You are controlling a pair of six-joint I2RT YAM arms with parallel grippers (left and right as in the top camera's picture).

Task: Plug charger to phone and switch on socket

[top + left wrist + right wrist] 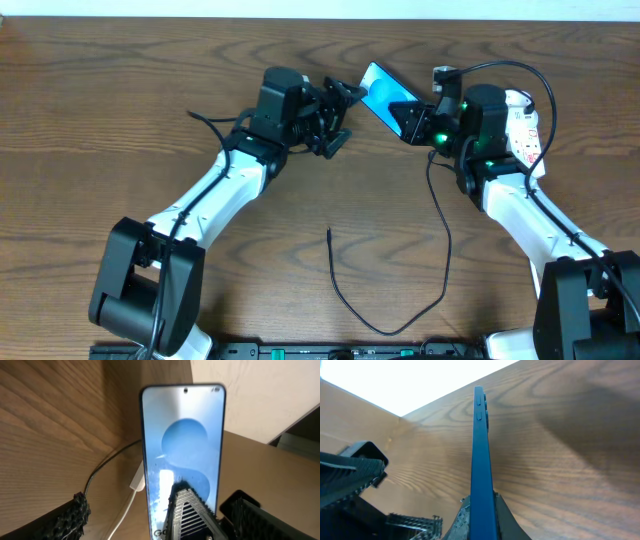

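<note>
My right gripper (412, 118) is shut on the phone (383, 88) and holds it tilted above the table at the back. In the right wrist view the phone (479, 445) shows edge-on between the jaws (481, 510). My left gripper (338, 115) is open just left of the phone. In the left wrist view its fingers (157, 507) stand either side of the light blue screen (182, 435), not touching it. The charger cable (395, 328) loops across the front of the table, its plug tip (329, 232) lying free. The white socket (527, 130) lies partly under my right arm.
A white cord (122, 510) and a thin black cable (100, 467) lie on the wood behind the phone in the left wrist view. The table's back edge (320, 22) runs close behind both grippers.
</note>
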